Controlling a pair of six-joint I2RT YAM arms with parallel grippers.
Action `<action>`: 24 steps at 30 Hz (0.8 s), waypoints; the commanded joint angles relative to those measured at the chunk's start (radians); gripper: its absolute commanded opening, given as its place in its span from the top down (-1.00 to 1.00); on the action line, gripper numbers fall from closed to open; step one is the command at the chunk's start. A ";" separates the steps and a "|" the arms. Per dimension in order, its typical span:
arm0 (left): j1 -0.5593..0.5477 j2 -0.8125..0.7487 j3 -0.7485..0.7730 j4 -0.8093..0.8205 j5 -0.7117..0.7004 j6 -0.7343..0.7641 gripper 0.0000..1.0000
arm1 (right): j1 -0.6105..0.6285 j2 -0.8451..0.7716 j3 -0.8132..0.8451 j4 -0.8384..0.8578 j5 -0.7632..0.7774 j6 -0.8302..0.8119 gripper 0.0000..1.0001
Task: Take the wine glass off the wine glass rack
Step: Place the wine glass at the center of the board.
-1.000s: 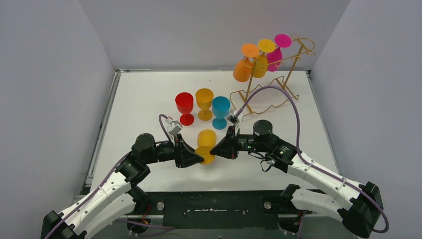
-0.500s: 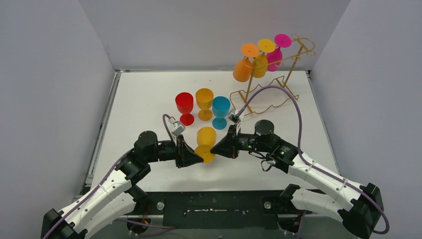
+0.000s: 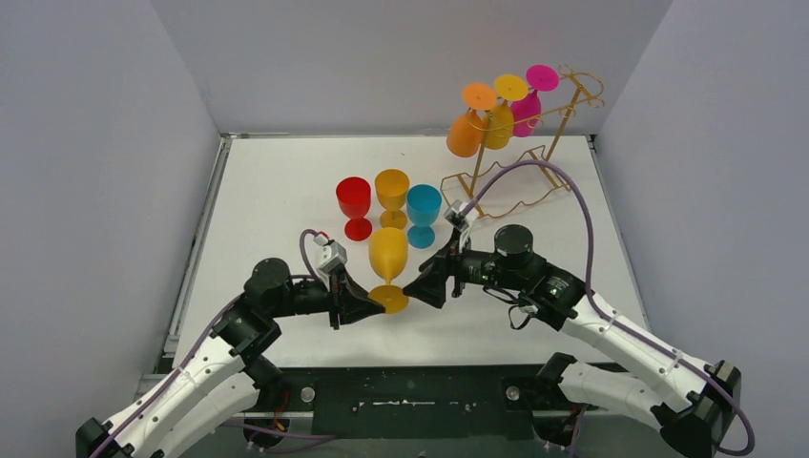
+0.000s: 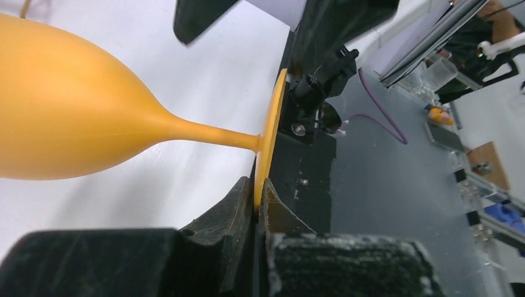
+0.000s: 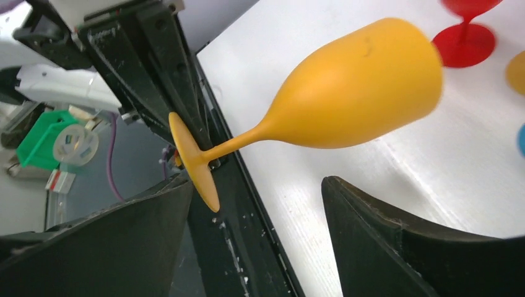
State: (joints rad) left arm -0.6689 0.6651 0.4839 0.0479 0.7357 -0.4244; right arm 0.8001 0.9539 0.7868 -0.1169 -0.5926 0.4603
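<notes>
From above, the wine glass rack (image 3: 569, 122) stood at the far right corner of the worktop (image 3: 277, 191). It carried three glasses hanging bowl-down from its top bar: an orange glass (image 3: 465, 135), an amber glass (image 3: 497, 126) and a pink glass (image 3: 526, 112), side by side. Left of the rack, a red glass (image 3: 354, 200), a yellow glass (image 3: 392, 189) and a blue glass (image 3: 424, 205) stood upright in a close row. The wine glass (image 3: 388, 253), golden yellow, was off the rack and well apart from it, nearer the arms than that row. The left pincer (image 3: 377, 303) was clenched on the rim of its foot. The right pincer (image 3: 412, 289) sat just beside the foot on the rack's side.

The left wrist view showed the two dark fingers (image 4: 232, 204) pressed together on the thin edge of the foot disc. The stem and bowl (image 4: 80, 120) reached out sideways over the white worktop. The glass was held clear of the worktop.

In the right wrist view the right pincer was released. Its fingers (image 5: 384, 229) were spread wide, and the tilted wine glass (image 5: 365, 86) lay beyond them with neither finger touching it. The foot was close to one finger, and the bowl pointed toward the foot of the red glass.
</notes>
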 commanded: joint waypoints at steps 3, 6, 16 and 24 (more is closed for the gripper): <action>-0.006 -0.082 0.000 -0.101 0.017 0.240 1.00 | -0.011 -0.093 0.159 -0.129 0.261 -0.031 -0.76; -0.006 -0.086 0.024 -0.179 0.066 0.329 1.00 | -0.059 -0.050 0.231 -0.237 0.397 -0.038 -0.82; -0.004 -0.187 -0.011 -0.236 0.187 0.678 1.00 | -0.322 0.061 0.233 -0.083 -0.141 0.072 -0.86; -0.004 -0.147 0.077 -0.436 0.161 0.904 1.00 | -0.325 0.151 0.275 0.066 -0.413 0.143 -0.80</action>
State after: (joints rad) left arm -0.6689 0.4736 0.4793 -0.2371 0.8665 0.2863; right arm 0.4782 1.0653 1.0100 -0.1787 -0.8265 0.5579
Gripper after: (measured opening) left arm 0.021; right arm 0.915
